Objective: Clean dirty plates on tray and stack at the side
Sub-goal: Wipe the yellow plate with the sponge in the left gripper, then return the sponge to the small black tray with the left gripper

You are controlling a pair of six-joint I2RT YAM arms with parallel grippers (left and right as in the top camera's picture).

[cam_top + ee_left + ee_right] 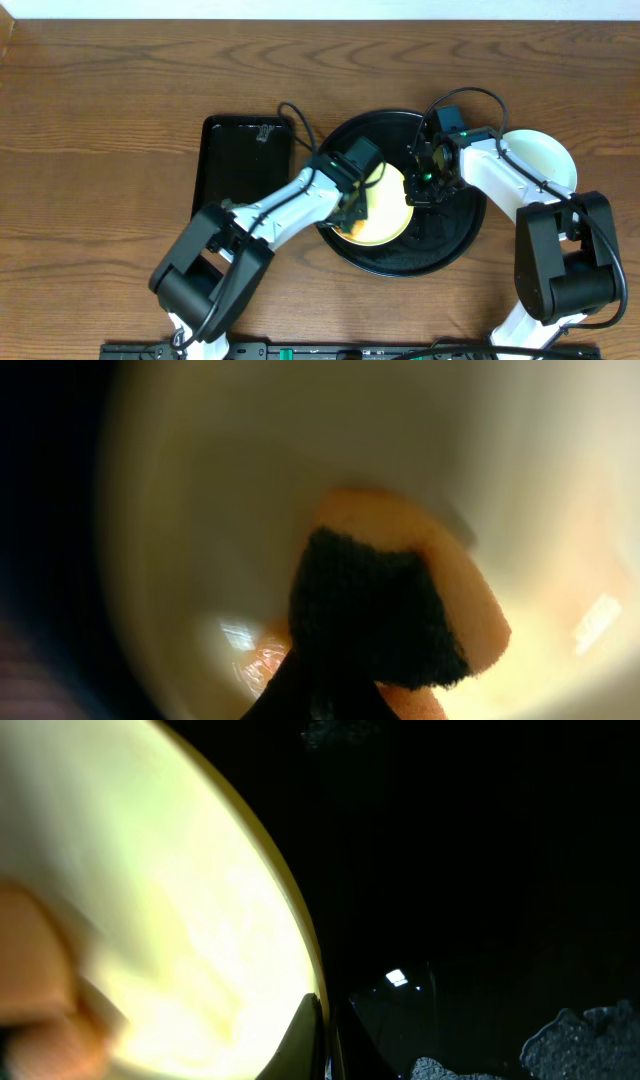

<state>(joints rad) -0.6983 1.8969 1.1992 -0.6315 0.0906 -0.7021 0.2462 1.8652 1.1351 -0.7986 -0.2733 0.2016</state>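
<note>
The overhead camera looked straight down on the table (100, 120). Both wrist cameras sat close against the yellow plate (385, 215), shared by all views.

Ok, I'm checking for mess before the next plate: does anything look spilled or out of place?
Yes: greyish speckled patches lie on the round black tray beside the yellow plate, like suds or residue; which, I cannot tell. An orange smear also shows on the plate.

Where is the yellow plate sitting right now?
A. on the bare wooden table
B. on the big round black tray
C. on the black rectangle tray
B: the overhead view shows the pale yellow plate lying inside the rim of the round black tray.
</note>
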